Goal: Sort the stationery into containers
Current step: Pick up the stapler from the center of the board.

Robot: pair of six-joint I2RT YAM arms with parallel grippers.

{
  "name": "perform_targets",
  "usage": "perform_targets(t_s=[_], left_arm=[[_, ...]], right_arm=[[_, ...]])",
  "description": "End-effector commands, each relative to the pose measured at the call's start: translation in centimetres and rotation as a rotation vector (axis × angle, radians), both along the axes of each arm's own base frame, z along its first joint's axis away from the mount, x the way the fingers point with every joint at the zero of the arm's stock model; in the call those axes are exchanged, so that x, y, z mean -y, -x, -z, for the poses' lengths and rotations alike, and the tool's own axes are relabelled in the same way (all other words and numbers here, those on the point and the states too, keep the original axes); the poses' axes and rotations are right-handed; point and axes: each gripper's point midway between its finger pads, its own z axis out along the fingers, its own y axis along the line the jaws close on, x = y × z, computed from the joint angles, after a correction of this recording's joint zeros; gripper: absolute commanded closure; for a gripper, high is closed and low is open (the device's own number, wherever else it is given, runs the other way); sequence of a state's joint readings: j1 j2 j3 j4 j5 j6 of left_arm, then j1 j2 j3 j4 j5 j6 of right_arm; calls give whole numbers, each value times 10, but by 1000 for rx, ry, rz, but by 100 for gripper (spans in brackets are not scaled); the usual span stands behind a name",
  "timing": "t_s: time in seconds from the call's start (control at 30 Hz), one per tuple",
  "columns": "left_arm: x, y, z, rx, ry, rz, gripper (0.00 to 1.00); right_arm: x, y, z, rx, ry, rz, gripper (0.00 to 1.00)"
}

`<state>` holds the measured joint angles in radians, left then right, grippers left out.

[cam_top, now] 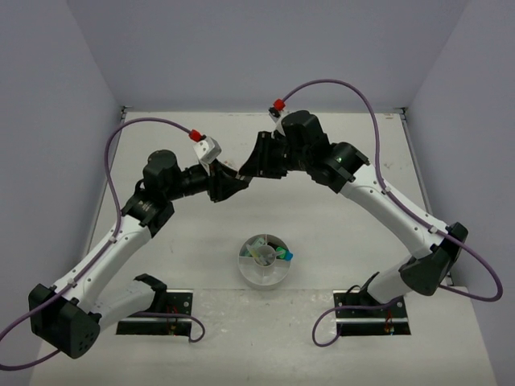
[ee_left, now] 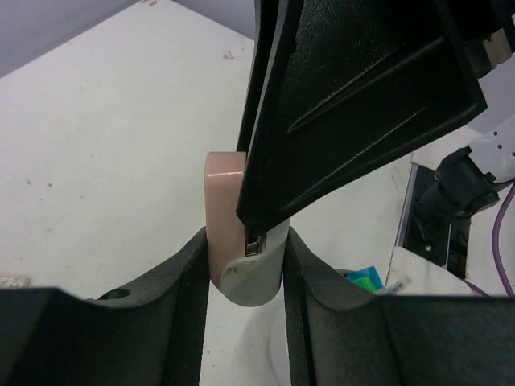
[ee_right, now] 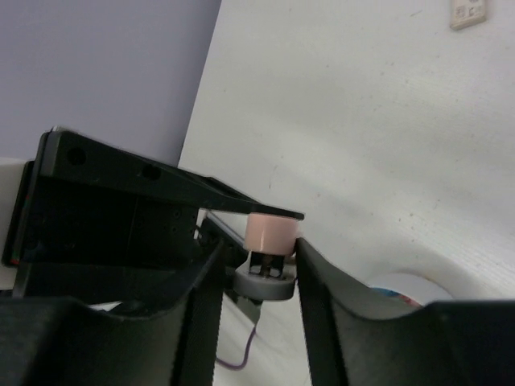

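Pink-and-white piece (ee_left: 224,201): flat pinkish body, rounded white end. Held mid-air, clamped in left gripper (ee_left: 247,241). Right gripper (ee_right: 261,251): fingers flank it narrowly, contact unclear. Only top view shows whole dish (cam_top: 265,280), part-filled, near arm bases. Piece too small to discern there.

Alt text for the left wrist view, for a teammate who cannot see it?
The left gripper holds a pinkish-white mini stapler pinched between its fingers, over the white table. The right gripper reaches in from the top, its black finger covering the stapler's right side. Blue and green items peek out at lower right.
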<state>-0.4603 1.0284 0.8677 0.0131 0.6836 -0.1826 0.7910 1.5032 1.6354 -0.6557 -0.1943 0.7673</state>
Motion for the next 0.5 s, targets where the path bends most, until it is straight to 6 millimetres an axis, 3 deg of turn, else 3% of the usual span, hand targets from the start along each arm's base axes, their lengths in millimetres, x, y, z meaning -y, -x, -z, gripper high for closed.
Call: perform_targets(t_s=[0.0, 0.1, 0.17, 0.23, 0.3, 0.33, 0.47], left_arm=[[3, 4, -27, 71, 35, 38, 100], [-1, -4, -28, 78, 25, -14, 96], [-6, -13, -30, 84, 14, -75, 47], [-9, -16, -29, 77, -10, -97, 30], [-12, -21, -28, 70, -30, -124, 5], [-14, -23, -28, 69, -45, -136, 0], [-32, -31, -41, 91, -99, -243, 0]], right_arm=[[-5, -5, -20, 75, -23, -20, 90], [-3, 2, -14, 53, -19, -35, 100], [5, 8, -9, 44, -13, -27, 100], [13, 12, -7, 41, -9, -5, 100], [26, 17, -8, 50, -3, 24, 100], [34, 19, -6, 49, 12, 47, 100], [71, 43, -10, 86, 30, 92, 100]])
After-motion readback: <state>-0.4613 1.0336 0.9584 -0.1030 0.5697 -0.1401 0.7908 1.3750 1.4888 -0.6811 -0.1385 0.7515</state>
